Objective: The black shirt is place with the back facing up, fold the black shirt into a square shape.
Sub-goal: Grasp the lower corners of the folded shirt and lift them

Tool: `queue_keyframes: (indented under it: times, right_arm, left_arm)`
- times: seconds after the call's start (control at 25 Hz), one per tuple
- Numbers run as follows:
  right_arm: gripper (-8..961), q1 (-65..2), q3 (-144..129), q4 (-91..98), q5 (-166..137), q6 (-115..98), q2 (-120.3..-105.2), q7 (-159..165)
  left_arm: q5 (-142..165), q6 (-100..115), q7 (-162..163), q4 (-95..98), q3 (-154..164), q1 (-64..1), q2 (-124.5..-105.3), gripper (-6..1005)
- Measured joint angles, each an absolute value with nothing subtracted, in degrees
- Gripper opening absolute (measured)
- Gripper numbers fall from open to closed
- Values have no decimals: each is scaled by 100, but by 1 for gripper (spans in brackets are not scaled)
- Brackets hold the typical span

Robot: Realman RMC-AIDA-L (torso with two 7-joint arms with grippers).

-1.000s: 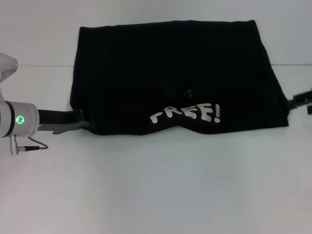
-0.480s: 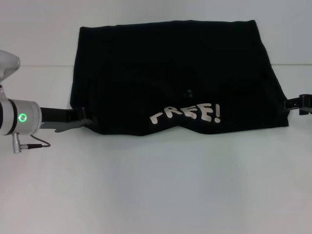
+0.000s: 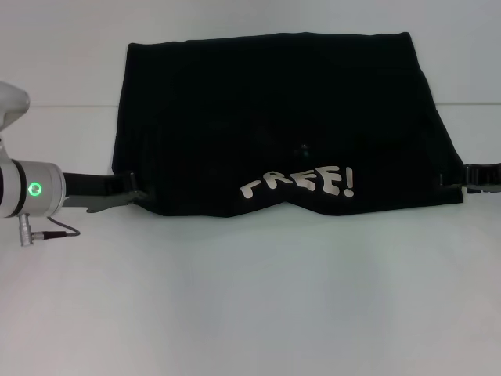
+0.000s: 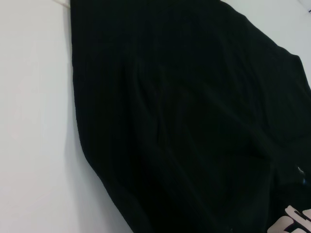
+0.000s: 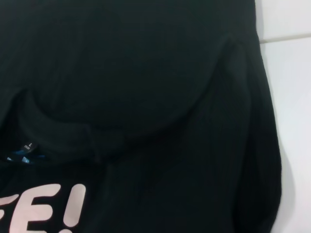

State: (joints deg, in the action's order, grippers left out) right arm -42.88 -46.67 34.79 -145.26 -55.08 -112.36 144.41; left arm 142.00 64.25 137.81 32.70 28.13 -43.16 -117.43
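Both my grippers are reaching the black shirt (image 3: pixel 282 117), which is lying folded on the white table (image 3: pixel 250 298), white lettering (image 3: pixel 297 184) along its near edge. My left gripper (image 3: pixel 135 194) is touching its near-left corner, my right gripper (image 3: pixel 458 177) its near-right edge; I cannot tell either finger state.

The black shirt (image 3: pixel 282 125) lies spread on the table (image 3: pixel 250 298) toward its far side, its lettering (image 3: pixel 297 182) near its front edge, with the left gripper (image 3: pixel 129 194) at its front left corner and the right gripper (image 3: pixel 462 177) at its front right corner.
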Motion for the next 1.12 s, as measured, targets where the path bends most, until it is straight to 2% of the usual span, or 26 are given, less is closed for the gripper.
queue_keyframes:
  times: [0.28,0.92,1.12]
  right_arm:
    - [713,-4348,-4695,3424,-14511,-5294,-11350,14349]
    - [686,-4448,-4917,3255,-14520,-5141,-11355,14398]
    - [510,-4450,-4895,3252,-14520,-5164,-11321,14417]
  left_arm:
    - [14194,6424,13781,3270,2812,-4345,-11745,34]
    - [14105,6390,13781,3270,2813,-4344,-11740,35]
    - [14088,6392,13782,3274,2813,-4342,-11732,35]
